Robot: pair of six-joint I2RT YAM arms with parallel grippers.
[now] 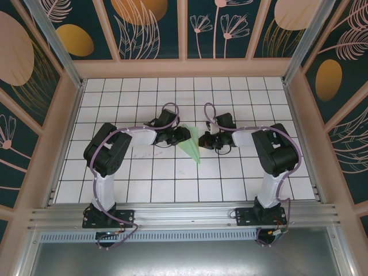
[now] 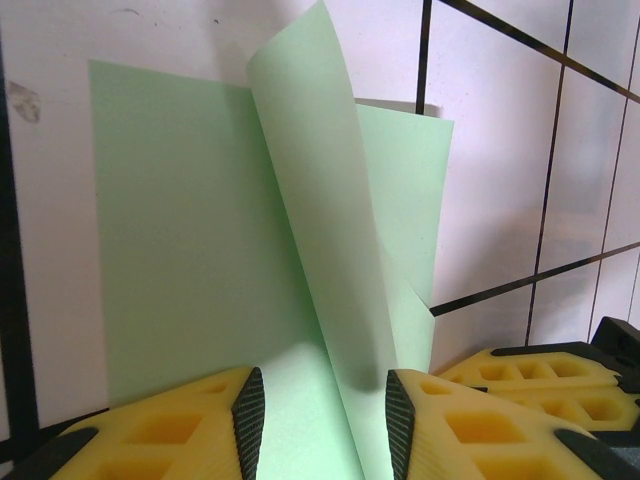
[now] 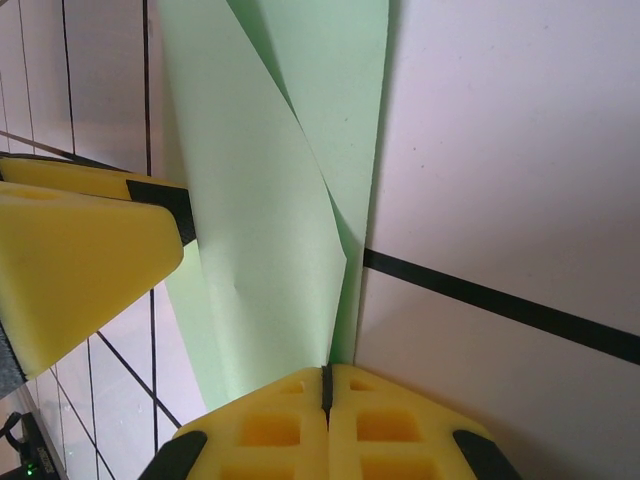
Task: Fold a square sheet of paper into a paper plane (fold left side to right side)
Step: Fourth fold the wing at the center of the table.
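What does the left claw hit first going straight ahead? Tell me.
Most likely the raised flap of the square sheet of paper, which stands right ahead of the left claw, between its parted fingers. Depth is hard to judge.

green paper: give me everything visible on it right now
The paper sheet is pale mint green, thin, matte and unmarked. It is partly folded: one layer lies flat on the white tiled table, and a curved, twisted flap stands up from it. From above it reads as a narrow wedge between the two grippers. The flap's edge runs into the shut right gripper and looks pinched there. The flap also rises through the gap of the open left gripper, where contact is unclear.
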